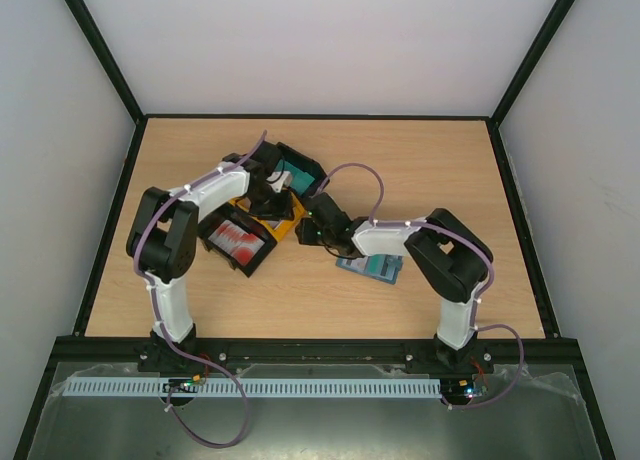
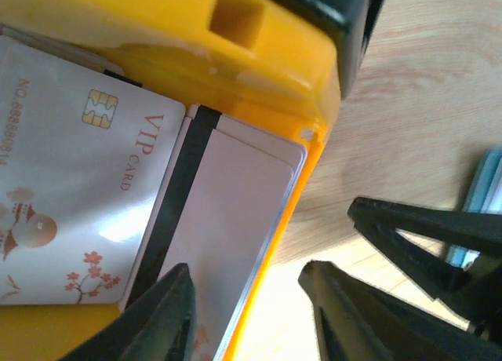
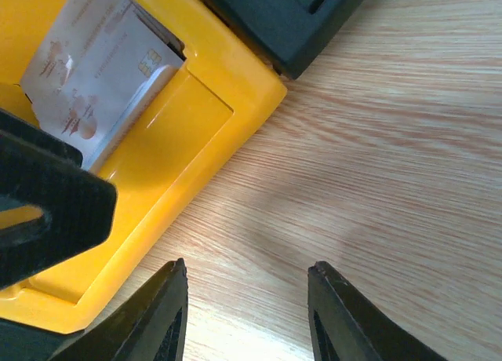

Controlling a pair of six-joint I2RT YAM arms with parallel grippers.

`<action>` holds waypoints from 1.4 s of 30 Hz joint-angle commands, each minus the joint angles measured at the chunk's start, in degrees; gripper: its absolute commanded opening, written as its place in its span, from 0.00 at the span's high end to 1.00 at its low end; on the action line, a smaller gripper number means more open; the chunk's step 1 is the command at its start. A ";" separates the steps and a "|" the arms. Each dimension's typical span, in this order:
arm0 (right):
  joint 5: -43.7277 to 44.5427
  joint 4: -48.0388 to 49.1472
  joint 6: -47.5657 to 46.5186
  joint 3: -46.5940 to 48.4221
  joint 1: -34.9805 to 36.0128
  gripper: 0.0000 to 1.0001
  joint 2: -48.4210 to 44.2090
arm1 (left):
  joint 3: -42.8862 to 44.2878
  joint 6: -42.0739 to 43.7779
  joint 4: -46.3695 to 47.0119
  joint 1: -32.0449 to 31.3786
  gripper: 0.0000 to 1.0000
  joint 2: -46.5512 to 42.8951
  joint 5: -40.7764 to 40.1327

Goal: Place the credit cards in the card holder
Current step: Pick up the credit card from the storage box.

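The card holder [image 1: 375,270] lies flat on the bench [image 3: 392,141], nearer than the yellow tray [image 2: 259,71] and to its right. It is a squarish slate-blue piece, half hidden under the right arm [image 1: 385,238]. To the yellow tray's near left, a black tray [image 1: 255,267] holds cards printed red and pink.

The credit cards [image 2: 70,180] lie inside the yellow tray. They are thin, glossy white plastic with rounded corners. One is face up, with a gold chip, "VIP CARD" in red letters and small red blossoms. The other lies against its edge, back up, with a black stripe along it. The yellow tray is smooth moulded plastic with a raised rim.

The left claw [image 2: 247,278] hangs released over that rim, one finger above the striped card and one outside the tray. The right claw [image 3: 247,267] stands released just beside the tray's corner, above pale wood grain, gripping nothing. Beyond the yellow tray sits a teal stack [image 1: 296,168].
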 commanded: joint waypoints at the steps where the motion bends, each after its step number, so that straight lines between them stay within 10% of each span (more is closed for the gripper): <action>1: 2.85 -0.28 0.65 -1.58 0.10 0.59 -3.44 | 0.74 0.13 -0.01 -0.74 0.48 -3.20 -2.32; 18: 3.66 -0.20 1.91 -5.63 -0.18 0.59 -4.43 | 4.13 1.77 -2.12 -6.60 0.34 5.91 -15.38; 42: 3.66 -0.46 2.98 -6.23 -0.70 0.59 -3.46 | 4.26 0.59 -5.24 -7.87 0.56 -0.34 -15.46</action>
